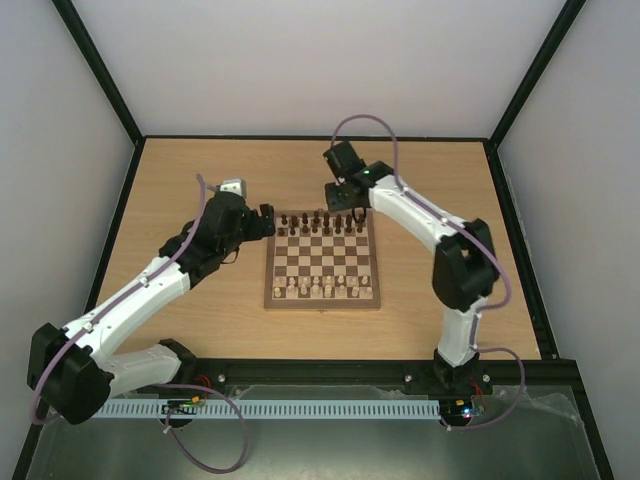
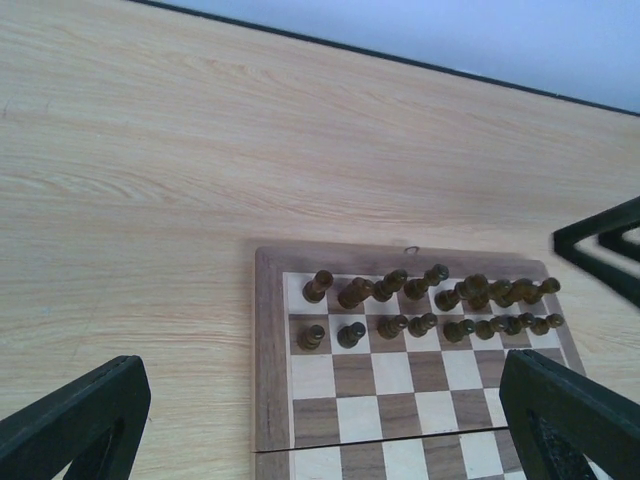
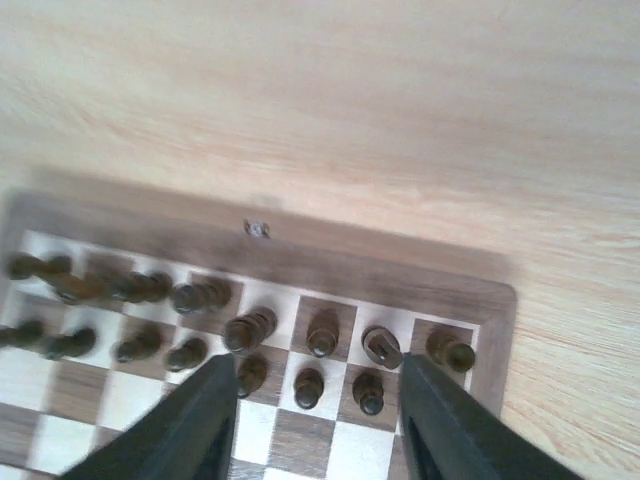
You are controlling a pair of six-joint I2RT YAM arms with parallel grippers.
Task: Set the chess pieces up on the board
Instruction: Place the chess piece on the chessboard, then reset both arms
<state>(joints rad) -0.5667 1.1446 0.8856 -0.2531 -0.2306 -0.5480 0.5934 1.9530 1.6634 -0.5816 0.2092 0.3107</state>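
Observation:
The board (image 1: 322, 262) lies mid-table. The dark brown chess pieces (image 1: 320, 222) stand in two rows along its far edge. They also show in the left wrist view (image 2: 430, 300) and the right wrist view (image 3: 310, 345). My left gripper (image 1: 266, 221) hangs open and empty just off the board's far left corner. In its own view (image 2: 325, 420) it frames the board's corner (image 2: 270, 350). My right gripper (image 1: 345, 195) is open and empty above the far right pieces. In its own view (image 3: 318, 420) the fingers straddle several pawns.
Pale cream pieces (image 1: 322, 290) stand in two rows along the board's near edge. A black frame rail (image 1: 320, 137) borders the table's far side. Bare wooden table (image 1: 200, 180) lies around the board.

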